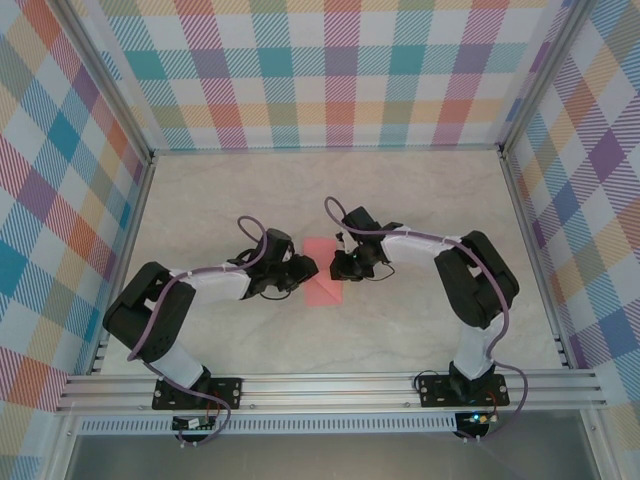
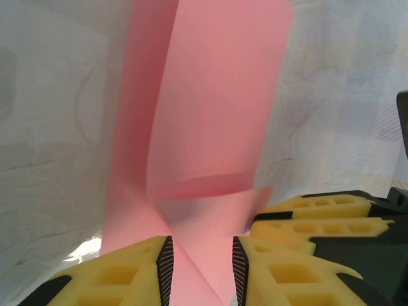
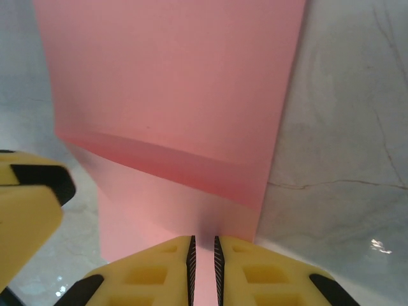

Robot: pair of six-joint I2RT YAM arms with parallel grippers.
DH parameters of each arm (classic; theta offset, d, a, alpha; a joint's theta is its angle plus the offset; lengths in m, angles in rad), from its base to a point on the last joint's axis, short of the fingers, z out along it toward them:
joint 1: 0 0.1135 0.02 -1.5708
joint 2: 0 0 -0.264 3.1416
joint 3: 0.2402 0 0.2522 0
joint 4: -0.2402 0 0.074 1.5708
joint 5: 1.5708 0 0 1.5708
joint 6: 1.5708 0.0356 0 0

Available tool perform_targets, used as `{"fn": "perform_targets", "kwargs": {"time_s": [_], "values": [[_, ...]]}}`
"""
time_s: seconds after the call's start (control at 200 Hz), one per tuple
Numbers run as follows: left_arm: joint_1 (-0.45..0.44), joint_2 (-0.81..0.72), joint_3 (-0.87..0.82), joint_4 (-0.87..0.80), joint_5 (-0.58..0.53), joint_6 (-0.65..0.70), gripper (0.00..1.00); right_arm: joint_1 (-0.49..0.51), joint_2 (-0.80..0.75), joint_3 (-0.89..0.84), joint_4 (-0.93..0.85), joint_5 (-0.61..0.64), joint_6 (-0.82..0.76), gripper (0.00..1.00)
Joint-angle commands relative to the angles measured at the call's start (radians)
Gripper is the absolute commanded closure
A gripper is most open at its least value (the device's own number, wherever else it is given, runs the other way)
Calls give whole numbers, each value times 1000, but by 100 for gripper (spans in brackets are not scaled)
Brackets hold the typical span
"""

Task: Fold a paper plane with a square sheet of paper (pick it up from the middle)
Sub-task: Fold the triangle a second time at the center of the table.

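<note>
The salmon-pink square sheet of paper (image 1: 322, 275) lies mid-table, folded over on itself into a narrower strip. In the left wrist view its upper flap (image 2: 217, 95) curls up off the lower layer. My left gripper (image 2: 202, 258) reaches in from the left (image 1: 305, 268); its jaws stand apart, with the paper's near end loose between the pads. My right gripper (image 3: 204, 245) comes in from the right (image 1: 338, 265). A narrow slit separates its pads, and the paper (image 3: 172, 83) shows pink through that slit, right by the fold.
The pale marbled table (image 1: 430, 200) spreads round the paper, fenced by aluminium rails (image 1: 330, 385) and plaid walls. The two grippers almost meet over the sheet: the right one's yellow fingers (image 2: 319, 217) show in the left wrist view, and a left finger (image 3: 25, 210) in the right wrist view.
</note>
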Motion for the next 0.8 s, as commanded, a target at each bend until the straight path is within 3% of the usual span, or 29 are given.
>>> {"fn": "perform_targets", "kwargs": {"time_s": [0.0,0.545,0.795], "values": [[-17,-1,-29,49,12,-35,66,-6,27,32,-5,-8,-9,82],[-22,85,-3,91,41,-39,55,-39,-8,-38,78,-64,36,79],[-26,80,0,88,43,-34,57,-46,-50,-61,96,-60,46,77]]}}
